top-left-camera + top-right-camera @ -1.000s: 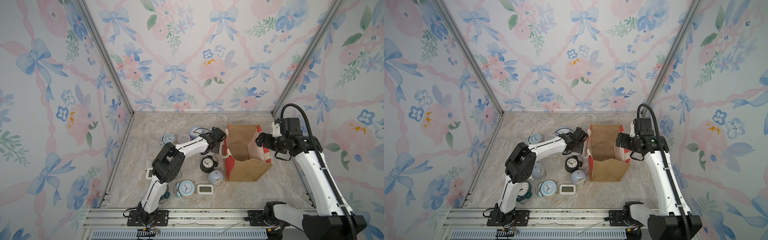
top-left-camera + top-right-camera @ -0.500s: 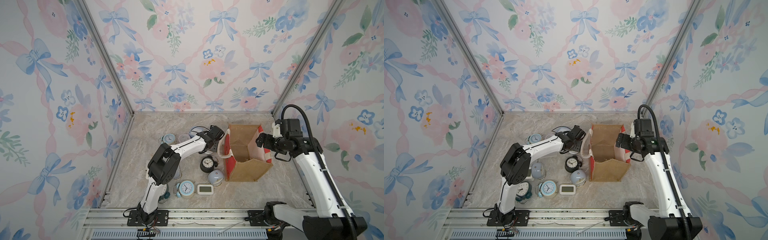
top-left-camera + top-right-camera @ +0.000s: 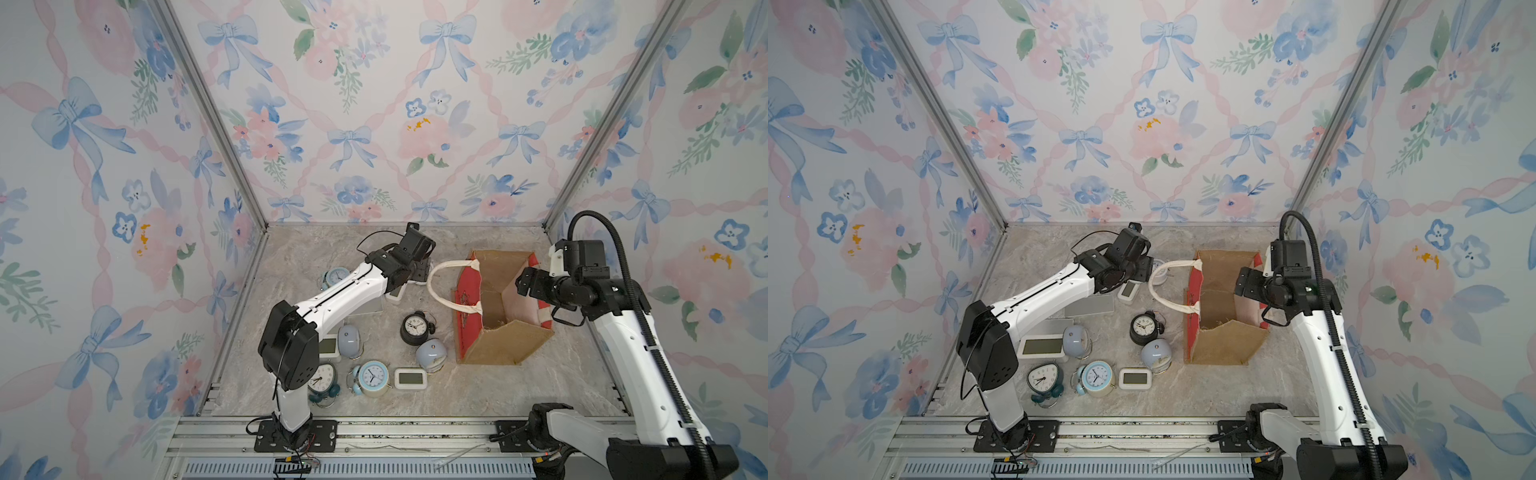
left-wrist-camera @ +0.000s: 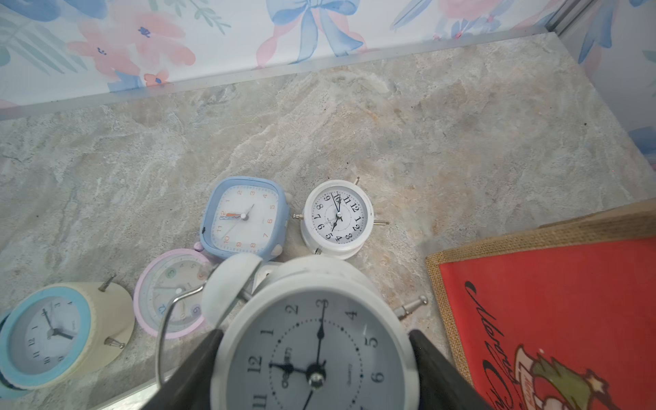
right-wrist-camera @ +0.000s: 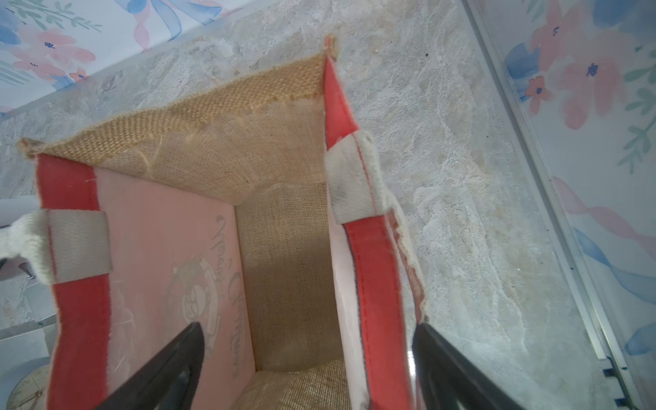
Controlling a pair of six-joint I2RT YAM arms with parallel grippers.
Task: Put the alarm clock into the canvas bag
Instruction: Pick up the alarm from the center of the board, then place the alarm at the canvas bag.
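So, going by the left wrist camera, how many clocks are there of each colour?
White: 2, the white twin-bell clock and the small white round clock
Blue: 1, the blue square clock
Pink: 1, the pink round clock
Cream with a blue face: 1, the cream clock
Total: 5 clocks

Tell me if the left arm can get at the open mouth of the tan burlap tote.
Probably yes. The tan burlap tote stands open beside the left claw; only its white rope handle loops between them, and the right claw straddles the opposite wall.
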